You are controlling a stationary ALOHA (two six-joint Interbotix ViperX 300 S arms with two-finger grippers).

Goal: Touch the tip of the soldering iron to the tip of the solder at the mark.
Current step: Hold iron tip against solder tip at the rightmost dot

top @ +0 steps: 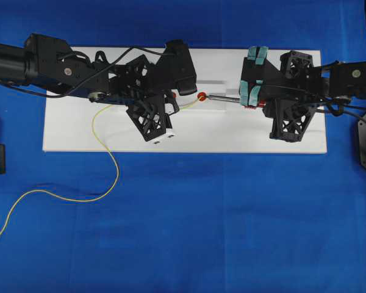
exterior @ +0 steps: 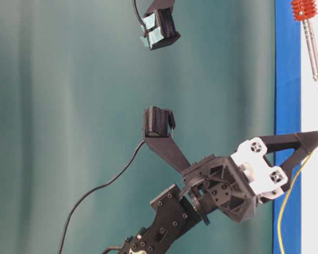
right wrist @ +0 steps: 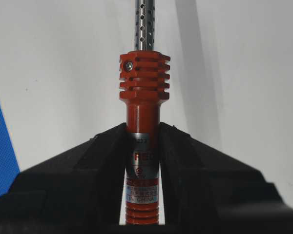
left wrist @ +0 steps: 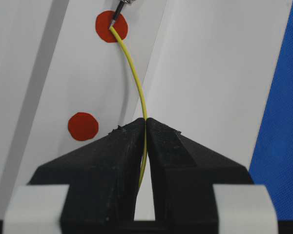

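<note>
Centre of the overhead view, over the white board (top: 79, 131): the contact step looks to be in hand. L gripper (left wrist: 145, 122) is clamped tight on the solder (left wrist: 136, 80), which arcs from the jaws up to the red mark (left wrist: 111, 26) at upper left of the L wrist view. R gripper (right wrist: 142, 134) is closed round the orange handle of the soldering iron (right wrist: 143, 78), shaft pointing to the top of that frame. Iron's dark tip sits at the wire's end on the mark, apparently touching. A second red dot (left wrist: 83, 126) lies lower left, unused. Rest of the wire trails to the lower left of the overhead view across the blue cloth (top: 232, 232). Next, IMO: hold both arms steady, w/ only a small nudge if contact isn't real.
</note>
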